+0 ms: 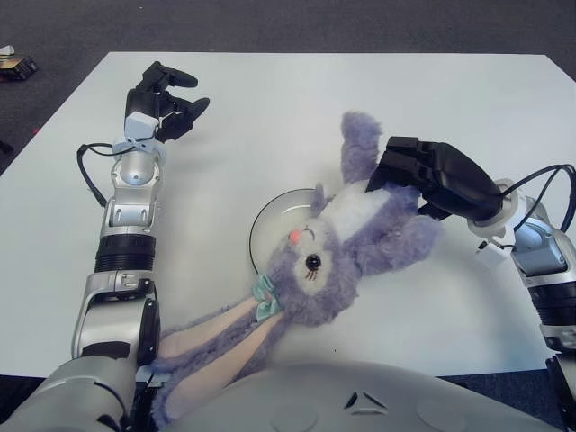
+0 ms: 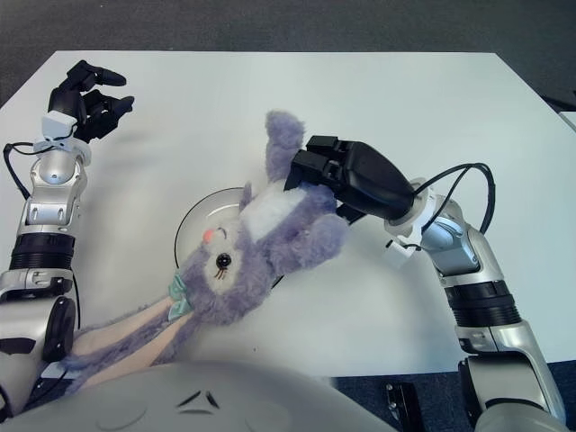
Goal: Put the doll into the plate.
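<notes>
A purple plush rabbit doll (image 1: 346,238) with a white belly, teal bow and long pink-lined ears lies across the silver plate (image 1: 268,214), covering most of it; its ears trail to the table's front edge. My right hand (image 1: 416,175) is opening on the doll's body from the right, fingers pressed into the plush near its upper leg. It also shows in the right eye view (image 2: 328,175). My left hand (image 1: 171,97) is raised at the far left of the table, fingers relaxed and holding nothing.
The white table (image 1: 297,99) fills the view. A small dark object (image 1: 16,66) lies on the grey floor beyond the far left corner. Cables run along both forearms.
</notes>
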